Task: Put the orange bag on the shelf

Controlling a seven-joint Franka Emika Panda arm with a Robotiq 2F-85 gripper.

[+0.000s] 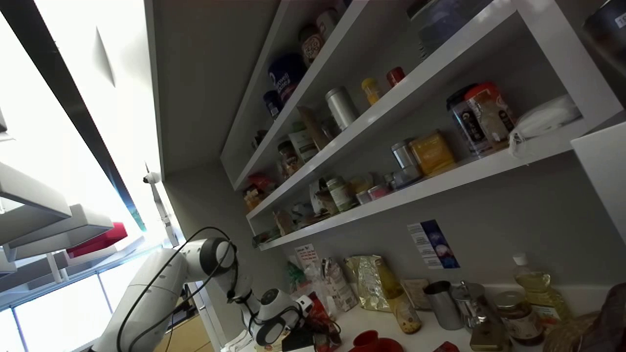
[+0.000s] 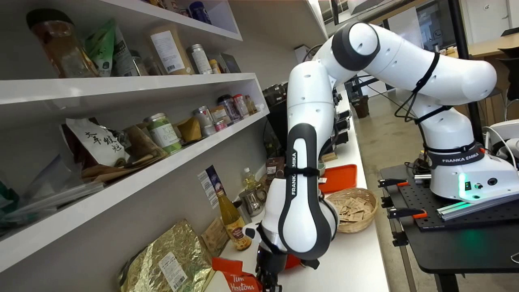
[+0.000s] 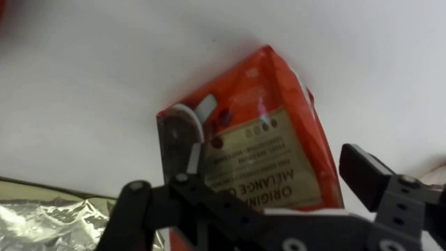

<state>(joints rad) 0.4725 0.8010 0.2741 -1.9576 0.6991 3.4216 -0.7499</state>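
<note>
The orange bag [image 3: 264, 139] is a glossy red-orange packet with a pale label, on the white counter below the shelving. It shows partly in both exterior views [image 2: 242, 282] [image 1: 320, 313], half hidden by the gripper in each. My gripper [image 3: 277, 165] is open over the bag in the wrist view. The left finger overlaps the bag's left part; whether it touches is unclear. The right finger is beside the bag's right edge with a gap. The gripper is low at the counter in an exterior view [image 2: 271, 278]. The shelf [image 2: 121, 190] is the lowest white board, above the counter [image 1: 386, 204].
A gold foil bag [image 2: 174, 259] and a yellow bottle [image 2: 233, 223] stand by the wall near the gripper. A red cup [image 1: 367, 340] is on the counter. Jars and packets line the shelf, including a green-labelled tin [image 2: 163, 132] and a white packet [image 2: 97, 142].
</note>
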